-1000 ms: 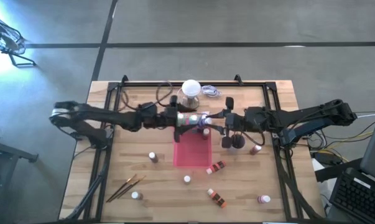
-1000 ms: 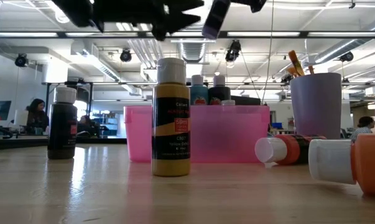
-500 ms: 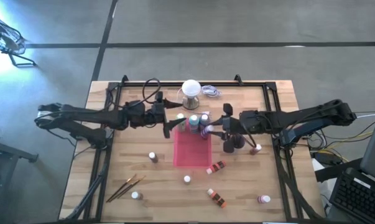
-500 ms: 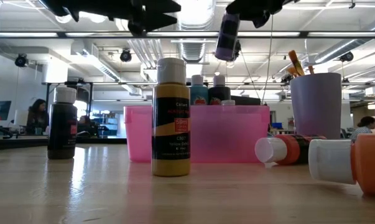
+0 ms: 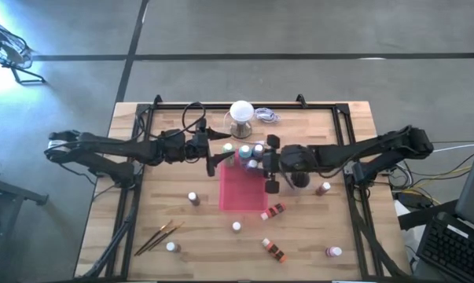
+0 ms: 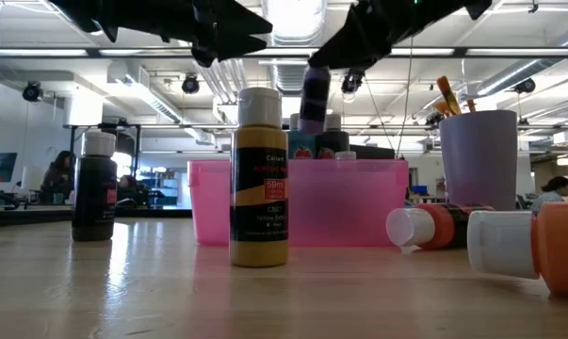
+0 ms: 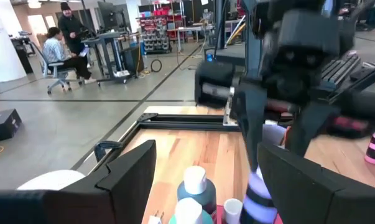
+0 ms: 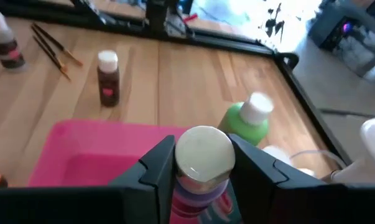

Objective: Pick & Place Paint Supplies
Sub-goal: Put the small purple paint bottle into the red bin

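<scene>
My right gripper hovers over the far end of the pink tray, shut on a purple striped bottle with a white cap. Green and teal bottles stand in that end of the tray. My left gripper is open and empty, just left of the tray. Other bottles are scattered on the table: a yellow one and a dark brown one stand upright, while orange ones lie on their sides. Two brushes lie near the front left. My right gripper pinches the purple bottle between its two fingers at the shoulder just under the white cap. It comes in slanting down from the table's right. The bottle hangs upright below the fingers, lifted clear above the tray.
The white ball-topped stand sits just beyond the tray. A lavender cup of brushes stands right of the tray, under my right arm. Loose bottles dot the near half of the table. Black rails run along both sides.
My left gripper has drawn back from over the tray toward the table's left, and bottles now stand at the tray's far end. My right gripper has moved left and down over the tray. The purple bottle has gone from tilted and high to upright, just above the tray.
</scene>
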Robot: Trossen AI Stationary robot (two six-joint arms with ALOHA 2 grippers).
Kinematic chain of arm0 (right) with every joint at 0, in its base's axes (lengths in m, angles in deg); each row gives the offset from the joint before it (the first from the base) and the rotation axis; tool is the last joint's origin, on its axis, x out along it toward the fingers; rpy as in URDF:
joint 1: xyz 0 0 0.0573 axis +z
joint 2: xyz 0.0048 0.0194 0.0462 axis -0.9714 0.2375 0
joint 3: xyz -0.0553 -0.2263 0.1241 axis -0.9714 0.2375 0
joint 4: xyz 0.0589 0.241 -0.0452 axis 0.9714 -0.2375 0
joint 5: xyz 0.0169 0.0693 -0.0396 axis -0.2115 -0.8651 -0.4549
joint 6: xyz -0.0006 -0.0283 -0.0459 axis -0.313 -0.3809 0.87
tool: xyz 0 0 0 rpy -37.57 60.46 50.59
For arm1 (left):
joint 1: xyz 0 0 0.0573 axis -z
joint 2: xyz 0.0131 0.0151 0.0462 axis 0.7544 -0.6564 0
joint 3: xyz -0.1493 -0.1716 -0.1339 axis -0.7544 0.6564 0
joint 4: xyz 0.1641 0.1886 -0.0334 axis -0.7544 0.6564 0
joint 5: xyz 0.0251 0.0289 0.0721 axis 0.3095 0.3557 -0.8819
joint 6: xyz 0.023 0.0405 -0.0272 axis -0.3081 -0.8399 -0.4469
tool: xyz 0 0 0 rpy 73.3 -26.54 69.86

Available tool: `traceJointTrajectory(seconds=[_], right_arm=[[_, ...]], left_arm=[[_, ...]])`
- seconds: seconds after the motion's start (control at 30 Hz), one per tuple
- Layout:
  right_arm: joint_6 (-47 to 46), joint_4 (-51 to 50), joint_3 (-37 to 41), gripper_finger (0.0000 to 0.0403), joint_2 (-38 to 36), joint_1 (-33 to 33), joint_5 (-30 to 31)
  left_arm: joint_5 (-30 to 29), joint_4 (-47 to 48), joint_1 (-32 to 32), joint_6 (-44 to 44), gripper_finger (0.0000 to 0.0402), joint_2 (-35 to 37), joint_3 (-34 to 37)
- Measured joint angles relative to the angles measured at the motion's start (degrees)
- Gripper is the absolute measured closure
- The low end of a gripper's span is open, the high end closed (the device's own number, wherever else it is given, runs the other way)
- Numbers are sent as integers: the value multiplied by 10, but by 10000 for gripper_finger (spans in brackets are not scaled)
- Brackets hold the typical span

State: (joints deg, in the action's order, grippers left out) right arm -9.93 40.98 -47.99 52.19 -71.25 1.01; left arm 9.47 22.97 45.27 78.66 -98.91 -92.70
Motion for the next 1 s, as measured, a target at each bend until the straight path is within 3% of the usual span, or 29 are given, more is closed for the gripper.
traceJointTrajectory(seconds=[0.5, 0.83, 1.0], right_arm=[[-14, 15, -1, 286, 91, -15, 23], [-16, 19, 4, 274, 108, -25, 23], [-16, 33, 16, 288, 108, -28, 22]], left_arm=[[0, 2, 0, 0, 118, 0, 0], [0, 6, 0, 0, 119, 0, 0], [0, 5, 0, 0, 119, 0, 0]])
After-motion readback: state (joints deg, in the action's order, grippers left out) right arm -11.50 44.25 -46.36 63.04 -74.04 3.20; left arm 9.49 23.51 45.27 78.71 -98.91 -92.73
